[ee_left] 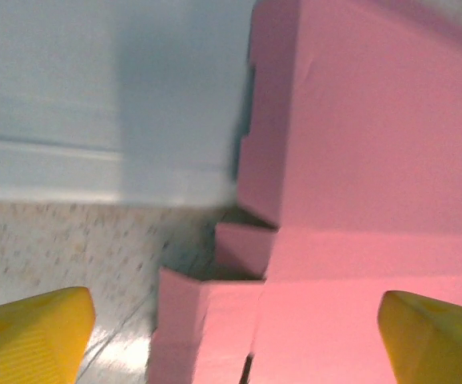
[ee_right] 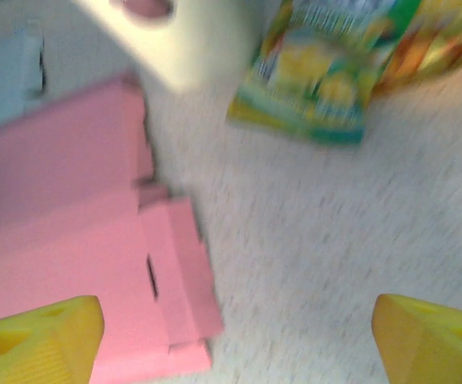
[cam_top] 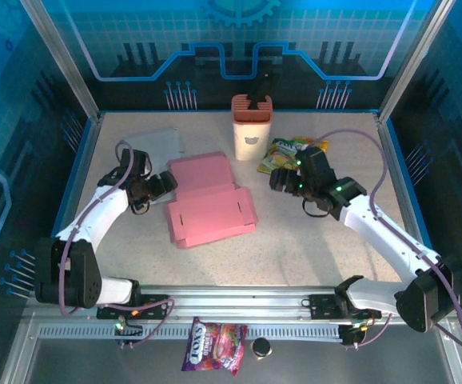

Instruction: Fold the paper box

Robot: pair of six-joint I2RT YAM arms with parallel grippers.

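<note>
- We see the flat pink paper box [cam_top: 209, 206] lying unfolded on the speckled beige table [cam_top: 295, 248], a little left of the middle, its panels and flaps spread level with the surface.
- The left gripper [cam_top: 165, 186] sits right at the box's left edge. In the left wrist view its yellow fingertips [ee_left: 31, 332] stand wide apart, with pink card beneath them and nothing clasped.
- The right gripper [cam_top: 281, 178] is off the box's right side, apart from it. In the right wrist view its yellow fingertips [ee_right: 435, 336] are likewise spread wide, over bare table and the box's right flap, holding nothing.
- A flat grey sheet [cam_top: 157, 142] lies behind the box near its far left corner; we cannot tell whether the two touch.
- A tall cream container with an orange top [cam_top: 252, 132] stands upright behind the box's far right corner, with something dark standing in it.
- A green and yellow snack bag [cam_top: 288, 149] lies just beside that container, close to the right gripper.
- In front of the arm bases lie a purple and red sweet packet [cam_top: 215, 346] and a small dark round object [cam_top: 261, 347].
</note>
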